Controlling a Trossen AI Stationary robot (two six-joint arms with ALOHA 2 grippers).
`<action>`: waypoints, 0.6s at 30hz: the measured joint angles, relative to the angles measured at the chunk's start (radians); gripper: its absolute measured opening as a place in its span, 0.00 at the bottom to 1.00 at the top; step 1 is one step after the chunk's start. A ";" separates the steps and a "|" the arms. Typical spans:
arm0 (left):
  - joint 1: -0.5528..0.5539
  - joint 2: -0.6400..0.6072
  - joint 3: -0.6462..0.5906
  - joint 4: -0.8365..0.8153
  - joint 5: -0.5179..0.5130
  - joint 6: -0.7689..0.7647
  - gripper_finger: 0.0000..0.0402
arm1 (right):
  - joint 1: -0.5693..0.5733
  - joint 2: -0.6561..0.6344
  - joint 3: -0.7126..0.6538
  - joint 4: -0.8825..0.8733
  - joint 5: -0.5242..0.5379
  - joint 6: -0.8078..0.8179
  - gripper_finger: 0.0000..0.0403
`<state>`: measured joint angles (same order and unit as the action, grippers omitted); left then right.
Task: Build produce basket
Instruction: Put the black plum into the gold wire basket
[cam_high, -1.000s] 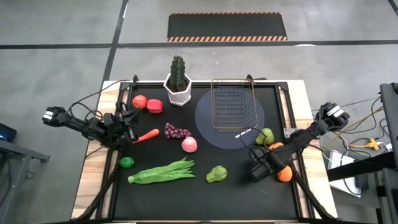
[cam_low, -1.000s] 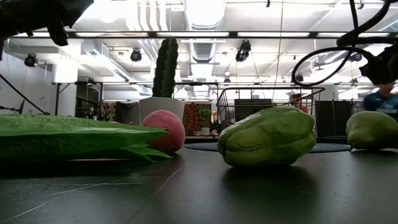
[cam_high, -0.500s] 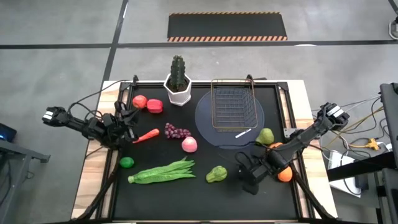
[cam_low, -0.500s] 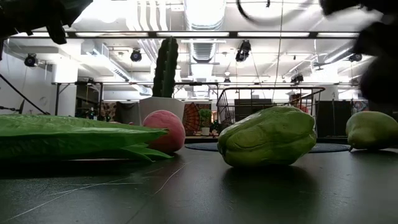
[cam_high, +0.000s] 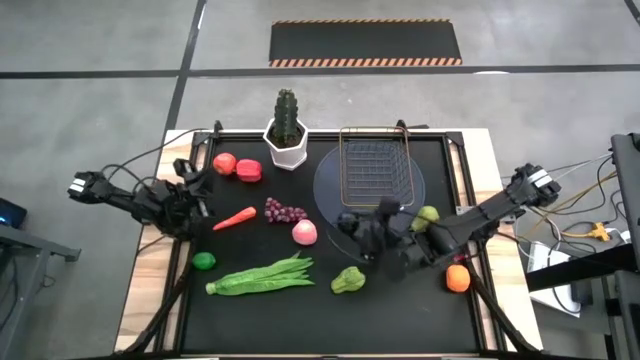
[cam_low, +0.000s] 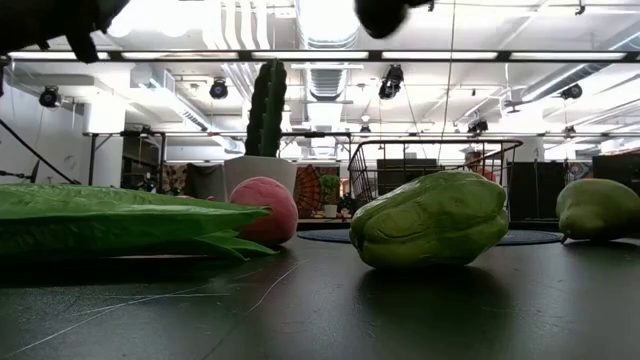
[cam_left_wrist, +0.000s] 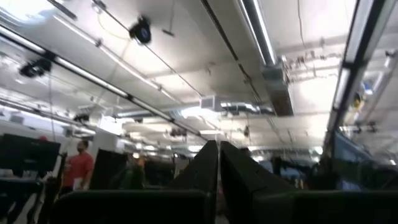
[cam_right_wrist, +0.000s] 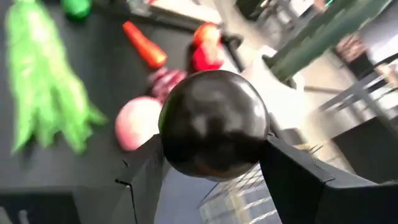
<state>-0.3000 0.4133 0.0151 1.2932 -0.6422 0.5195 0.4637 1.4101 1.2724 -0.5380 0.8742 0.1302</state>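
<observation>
Open-plan lab: exposed ceiling ducts (cam_low: 240, 30), strip lights (cam_left_wrist: 258, 31).

Basket (cam_high: 375, 172) on plate (cam_high: 328, 190), toward table's (cam_high: 330, 320) far edge, cactus pot (cam_high: 287, 148) to its left. Two tomatoes (cam_high: 236, 166) farther left, carrot (cam_high: 235, 218) and grapes (cam_high: 285, 211) nearer the front, peach (cam_high: 304, 232) just beside plate's rim. Lime (cam_high: 204, 261), beans (cam_high: 262, 276) and pear (cam_high: 348, 280) in a row along the front. Right gripper (cam_high: 372, 232) over plate's near edge, holding an eggplant (cam_right_wrist: 212, 122), probably. Second pear (cam_high: 428, 216) and orange (cam_high: 458, 279) to the right. Left gripper (cam_high: 190, 190) at table's left edge, beside carrot.
</observation>
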 joint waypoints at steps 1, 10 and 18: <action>0.000 0.000 0.000 0.022 0.000 0.015 0.00 | -0.019 0.000 0.014 0.021 0.002 -0.041 0.56; 0.000 0.007 -0.006 0.043 0.000 0.067 0.00 | -0.208 0.000 0.197 0.044 -0.033 -0.013 0.55; 0.000 0.010 -0.007 0.036 0.000 0.066 0.00 | -0.509 0.039 0.367 -0.190 -0.511 0.239 0.55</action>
<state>-0.3004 0.4229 0.0082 1.3293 -0.6426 0.5852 -0.0453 1.4494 1.6396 -0.7278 0.3634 0.3689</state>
